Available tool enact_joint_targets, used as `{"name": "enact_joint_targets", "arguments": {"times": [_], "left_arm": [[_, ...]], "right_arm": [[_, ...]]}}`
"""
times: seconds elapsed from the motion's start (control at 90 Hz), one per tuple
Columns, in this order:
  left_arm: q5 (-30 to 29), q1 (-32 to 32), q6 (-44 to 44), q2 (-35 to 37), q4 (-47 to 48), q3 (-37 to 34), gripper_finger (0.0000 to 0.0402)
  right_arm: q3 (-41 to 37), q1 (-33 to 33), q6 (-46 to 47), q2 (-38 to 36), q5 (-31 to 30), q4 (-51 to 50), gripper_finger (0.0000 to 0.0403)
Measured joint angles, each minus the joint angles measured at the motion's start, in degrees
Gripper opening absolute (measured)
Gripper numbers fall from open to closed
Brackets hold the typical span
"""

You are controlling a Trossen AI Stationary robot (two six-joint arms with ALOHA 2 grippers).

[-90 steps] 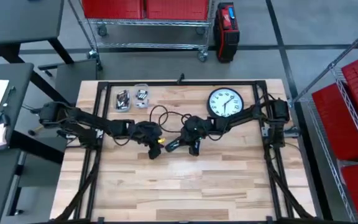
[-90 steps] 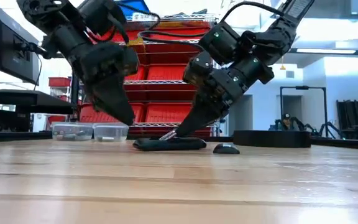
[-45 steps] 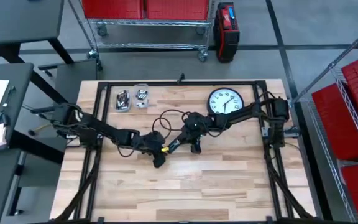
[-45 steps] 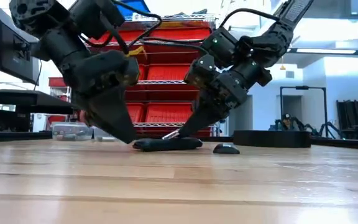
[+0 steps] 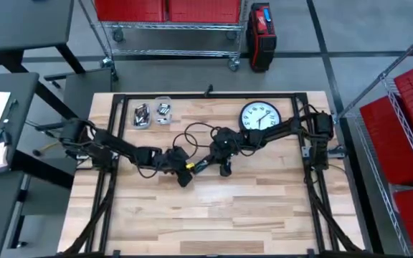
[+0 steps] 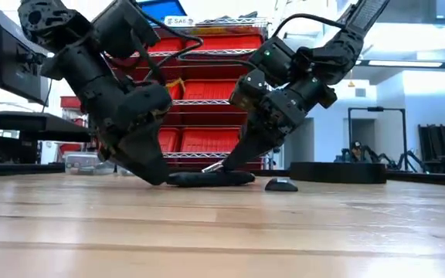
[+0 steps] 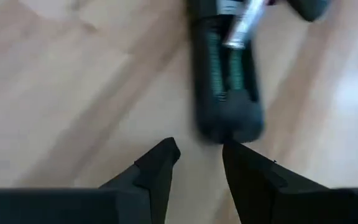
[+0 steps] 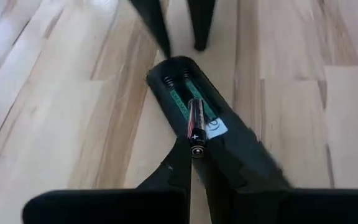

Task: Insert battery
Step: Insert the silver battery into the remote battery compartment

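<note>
Right gripper (image 8: 197, 163) is closed on a battery (image 8: 194, 127), pinching its plus-marked end and holding it tilted over the open compartment of the black remote (image 8: 219, 134); green contacts and springs show inside the bay; the remote lies flat on the wooden table (image 5: 249, 208) near its middle. Left gripper (image 7: 199, 163) is narrowly parted and holds nothing; its tips sit just beside the remote's rounded end, lowered close to the tabletop in the low view. A small dark cover (image 6: 282, 184) rests beside the remote; a wall clock (image 5: 259, 117) and two clear bins (image 5: 153, 112) lie toward the far edge.
</note>
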State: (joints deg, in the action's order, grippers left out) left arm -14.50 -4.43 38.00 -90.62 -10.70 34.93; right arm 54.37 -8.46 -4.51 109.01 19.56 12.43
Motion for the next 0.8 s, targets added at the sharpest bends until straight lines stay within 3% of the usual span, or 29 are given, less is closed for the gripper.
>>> {"name": "enact_joint_targets", "arguments": {"times": [0.311, 0.544, 0.8], "left_arm": [[-0.5, 4.4, -3.0, 2.7, 1.0, -0.1, 0.0121], [1.0, 2.6, -2.8, 5.1, 1.1, -0.1, 0.0121], [1.0, 1.0, -2.0, 6.7, 2.6, -0.1, 0.0121]], "right_arm": [[2.9, 0.0, -1.0, 0.0, -0.1, -2.5, 0.0008], [5.0, 0.2, -8.7, 0.0, -0.2, -8.1, 0.0008], [5.0, 0.2, -9.7, 0.0, 0.0, -6.9, 0.0008]]}}
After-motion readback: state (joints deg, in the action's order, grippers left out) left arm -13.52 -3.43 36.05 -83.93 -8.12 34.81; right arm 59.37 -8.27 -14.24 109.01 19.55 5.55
